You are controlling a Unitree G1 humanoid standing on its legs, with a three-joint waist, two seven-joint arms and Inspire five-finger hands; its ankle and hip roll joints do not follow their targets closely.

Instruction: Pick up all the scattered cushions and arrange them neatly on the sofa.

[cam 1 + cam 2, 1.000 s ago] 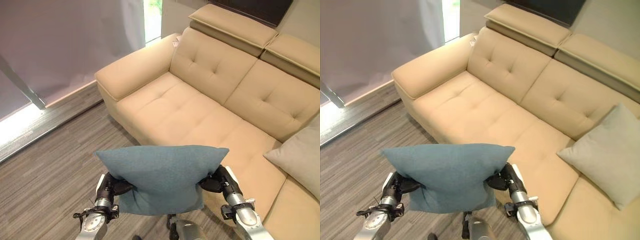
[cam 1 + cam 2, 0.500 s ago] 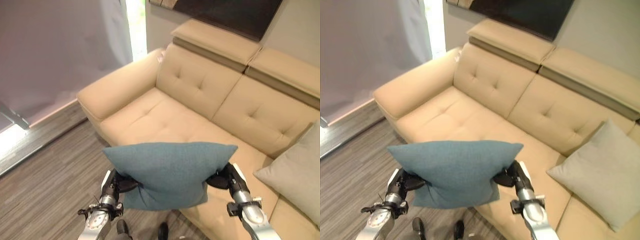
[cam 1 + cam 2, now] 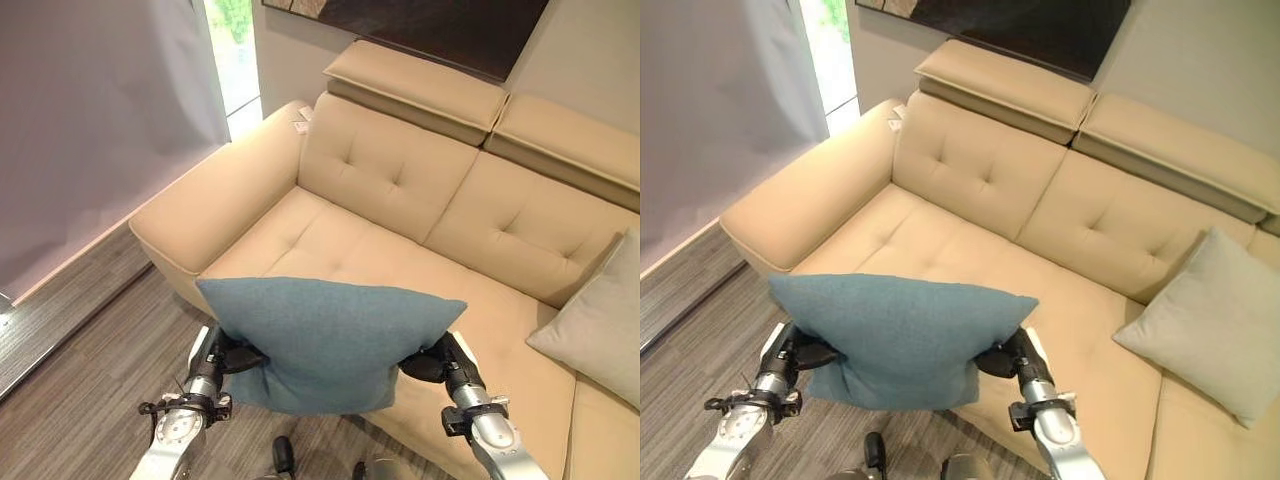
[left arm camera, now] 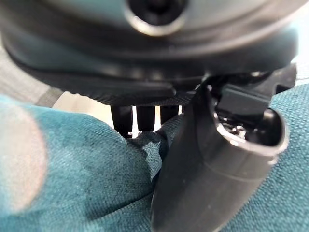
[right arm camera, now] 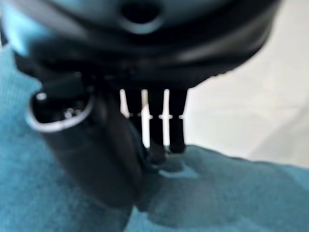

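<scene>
Both hands, left hand (image 3: 222, 356) & right hand (image 3: 430, 365), pinch teal cushion (image 3: 325, 340); carry evenly, upright before sofa (image 3: 400, 190) backrest.

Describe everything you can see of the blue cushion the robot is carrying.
The blue cushion is a teal, roughly rectangular pillow of woven-looking fabric, plump, with pointed upper corners. It is held off the floor, upright and slightly tilted, in front of the beige sofa. The left hand and right hand pinch its opposite side edges, bunching the cloth.

cushion (image 3: 330, 340) before sofa (image 3: 380, 190), pillow (image 3: 1215, 320) right
</scene>
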